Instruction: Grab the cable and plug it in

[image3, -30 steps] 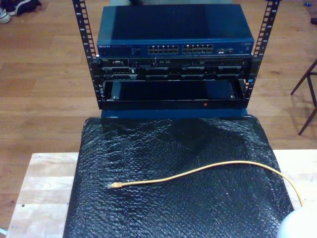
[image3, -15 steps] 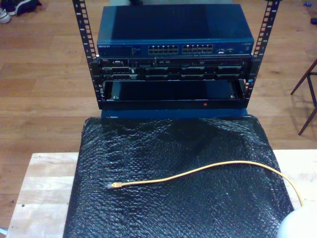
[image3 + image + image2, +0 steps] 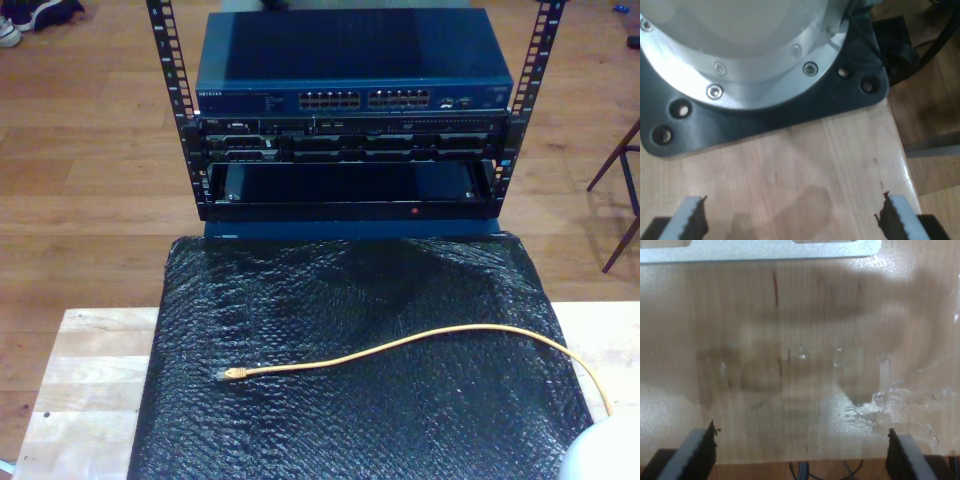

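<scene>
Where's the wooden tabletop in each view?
Exterior view: wooden tabletop flanks the black mat on both sides.
First wrist view: under my first gripper, meeting a black base plate.
Second wrist view: under my second gripper, bordered by a metal bracket.
Shared landmark: its pale grain.

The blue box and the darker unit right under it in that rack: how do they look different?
The blue switch sits on top of the rack, and its front carries two blocks of small square ports. The black unit is mounted below it; its front is darker, with longer slots and connectors. The switch's flat top is visible; the black unit shows just its front. Both face the black padded mat where the orange cable lies.
</scene>
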Available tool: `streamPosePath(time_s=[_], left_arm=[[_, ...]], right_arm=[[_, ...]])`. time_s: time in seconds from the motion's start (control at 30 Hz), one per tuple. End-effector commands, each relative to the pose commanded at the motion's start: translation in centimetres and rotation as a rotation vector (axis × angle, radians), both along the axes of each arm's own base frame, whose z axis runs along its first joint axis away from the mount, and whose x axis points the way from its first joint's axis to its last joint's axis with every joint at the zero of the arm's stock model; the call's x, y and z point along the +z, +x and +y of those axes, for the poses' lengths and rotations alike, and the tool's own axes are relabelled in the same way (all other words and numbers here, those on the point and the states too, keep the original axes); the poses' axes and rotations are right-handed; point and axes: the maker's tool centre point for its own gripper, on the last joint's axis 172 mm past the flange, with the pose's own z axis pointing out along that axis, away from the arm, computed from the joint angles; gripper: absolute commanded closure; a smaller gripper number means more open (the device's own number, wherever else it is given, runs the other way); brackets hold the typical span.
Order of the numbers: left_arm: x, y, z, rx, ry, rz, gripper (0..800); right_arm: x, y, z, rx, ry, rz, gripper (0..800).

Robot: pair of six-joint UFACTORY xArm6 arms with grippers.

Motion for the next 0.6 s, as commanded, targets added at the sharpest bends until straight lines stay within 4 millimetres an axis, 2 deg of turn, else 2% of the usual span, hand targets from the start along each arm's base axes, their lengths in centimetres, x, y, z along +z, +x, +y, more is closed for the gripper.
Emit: streamPosePath(time_s=[0.2, 0.33, 0.4, 0.47, 0.6], left_arm=[[0.0, -0.1, -0.2, -0.009, -0.007, 0.004, 0], [-0.1, -0.1, -0.2, -0.008, -0.006, 0.004, 0], [0.3, -0.1, 0.5, -0.007, 0.013, 0.003, 0], [1.3, 0.0, 1.3, -0.007, 0.029, 0.003, 0], [3.1, -0.1, 0.8, -0.007, -0.026, 0.022, 0]], right_arm=[[0.1, 0.0, -0.1, -0.001, -0.001, 0.000, 0], [1.0, 0.1, -1.0, -0.001, -0.031, -0.002, 0], [1.6, 0.1, -1.2, -0.003, -0.035, -0.003, 0], [2.7, 0.2, -1.5, -0.005, -0.021, -0.004, 0], [6.1, 0.3, -1.6, -0.004, 0.046, -0.004, 0]])
